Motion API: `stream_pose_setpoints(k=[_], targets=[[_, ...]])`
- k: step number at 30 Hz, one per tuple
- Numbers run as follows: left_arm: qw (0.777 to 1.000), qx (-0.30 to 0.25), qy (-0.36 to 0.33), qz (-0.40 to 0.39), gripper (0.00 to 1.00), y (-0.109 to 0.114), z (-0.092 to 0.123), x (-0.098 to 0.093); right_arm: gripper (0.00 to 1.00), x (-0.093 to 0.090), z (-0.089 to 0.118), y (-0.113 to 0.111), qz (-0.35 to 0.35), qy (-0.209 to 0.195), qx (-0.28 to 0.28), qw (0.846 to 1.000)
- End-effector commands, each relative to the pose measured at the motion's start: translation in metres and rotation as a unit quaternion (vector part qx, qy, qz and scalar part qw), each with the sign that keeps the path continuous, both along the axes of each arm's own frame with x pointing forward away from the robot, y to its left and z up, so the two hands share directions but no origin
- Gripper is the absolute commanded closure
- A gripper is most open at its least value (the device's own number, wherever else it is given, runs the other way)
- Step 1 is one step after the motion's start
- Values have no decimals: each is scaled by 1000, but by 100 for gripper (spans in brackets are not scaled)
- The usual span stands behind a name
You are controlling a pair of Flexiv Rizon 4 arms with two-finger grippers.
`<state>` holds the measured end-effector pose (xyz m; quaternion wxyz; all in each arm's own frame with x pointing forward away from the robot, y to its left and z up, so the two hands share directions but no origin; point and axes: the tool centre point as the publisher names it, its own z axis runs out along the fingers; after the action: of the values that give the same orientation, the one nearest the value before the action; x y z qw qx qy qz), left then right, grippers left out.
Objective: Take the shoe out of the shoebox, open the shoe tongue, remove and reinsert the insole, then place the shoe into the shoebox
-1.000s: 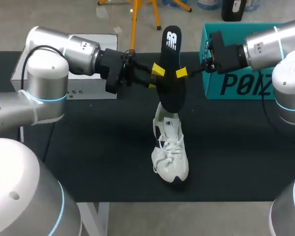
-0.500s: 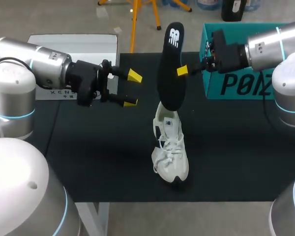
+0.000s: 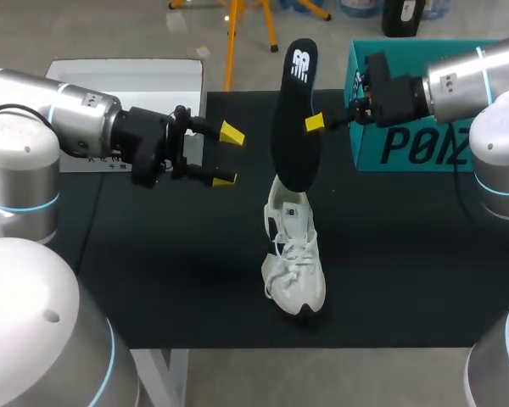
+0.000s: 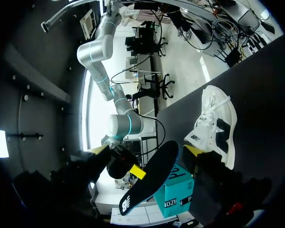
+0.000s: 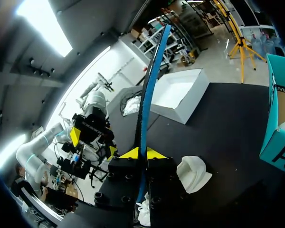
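Head view, from the left: a white box [image 3: 127,76] sits at the far left corner of the black worktop [image 3: 153,246]. Just beside it the left arm comes in from the side, and its claw [image 3: 227,156] hangs above the worktop with the two yellow tips apart and nothing between them. It is aimed toward the middle and stands a little short of the insole [image 3: 293,127]. That black insole is upright on its long axis, the printed heel end uppermost. Its lower end lines up over the heel opening of the white shoe [image 3: 294,259]; whether the two touch cannot be told. The shoe rests on its sole on the worktop, toe pointing to the near edge and laces up. The right claw [image 5: 143,153] reaches in from the right and is clamped on the insole partway along its length, a yellow tip pressed to each face, as the right wrist view shows edge-on. Behind that arm the teal shoebox [image 3: 407,136] stands open at the far right of the worktop, well apart from the shoe.
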<state>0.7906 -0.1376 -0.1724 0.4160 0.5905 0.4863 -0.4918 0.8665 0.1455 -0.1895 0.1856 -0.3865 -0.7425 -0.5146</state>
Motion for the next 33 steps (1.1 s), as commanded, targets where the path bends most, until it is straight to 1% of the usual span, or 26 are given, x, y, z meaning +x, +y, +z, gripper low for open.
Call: stream_pose_setpoints(k=[1, 2, 3, 5, 6, 7, 9, 10, 12, 13, 15, 16, 17, 19, 20, 21, 23, 24, 26, 28, 30, 31, 33], targets=[[1000, 2, 0, -1, 0, 0, 0, 0, 100, -1, 0, 1, -2, 0, -2, 1000], [1000, 2, 0, -1, 0, 0, 0, 0, 100, -1, 0, 1, -2, 0, -2, 1000], [999, 34, 12, -8, 0, 5, 5, 4, 100, -1, 0, 1, -2, 0, -2, 1000], [997, 64, 34, -18, 0, 10, 8, 5, 100, -1, 0, 1, -2, 0, -2, 1000], [994, 93, 56, -8, 0, 16, 9, 6, 100, -1, 0, 1, -2, 0, -2, 1000], [983, 163, 81, 9, 0, 20, 2, 3, 100, -1, 0, 1, -2, 0, -2, 1000], [979, 166, 116, -2, 0, 28, -3, -4, 100, -1, 0, 1, -2, 0, -2, 1000], [972, 198, 127, 14, 0, 31, -6, -8, 100, -1, 0, 1, -2, 0, -2, 1000], [967, 197, 157, 29, 0, 40, -6, -17, 100, -1, 0, 1, -2, 0, -2, 1000], [961, 210, 176, 42, 0, 45, -6, -20, 100, -1, 0, 1, -2, 0, -2, 1000], [952, 213, 210, 66, 0, 50, -5, -29, 100, -1, 0, 1, -2, 0, -2, 1000], [944, 226, 231, 65, 0, 51, -6, -34, 100, -1, 0, 1, -2, 0, -2, 1000], [938, 239, 237, 80, 0, 51, -7, -40, 100, -1, 0, 1, -2, 0, -2, 1000], [924, 234, 285, 99, 0, 56, -13, -49, 100, -1, 0, 1, -2, 0, -2, 1000], [919, 242, 289, 113, 0, 57, -16, -53, 100, -1, 0, 1, -2, 0, -2, 1000], [908, 249, 308, 135, 0, 59, -18, -57, 100, -1, 0, 1, -2, 0, -2, 1000], [898, 262, 326, 135, 0, 60, -22, -64, 100, -1, 0, 1, -2, 0, -2, 1000], [887, 275, 339, 151, 0, 62, -24, -67, 100, -1, 0, 1, -2, 0, -2, 1000], [880, 273, 358, 152, 0, 67, -28, -69, 100, -1, 0, 1, -2, 0, -2, 1000], [860, 295, 378, 175, 0, 75, -33, -71, 100, -1, 0, 1, -2, 0, -2, 1000], [840, 298, 417, 180, 0, 86, -40, -72, 100, -1, 0, 1, -2, 0, -2, 1000], [813, 339, 432, 195, 0, 91, -43, -72, 100, -1, 0, 1, -2, 0, -2, 1000], [813, 339, 432, 195, 0, 91, -43, -72, 100, -1, 0, 1, -2, 0, -2, 1000]])
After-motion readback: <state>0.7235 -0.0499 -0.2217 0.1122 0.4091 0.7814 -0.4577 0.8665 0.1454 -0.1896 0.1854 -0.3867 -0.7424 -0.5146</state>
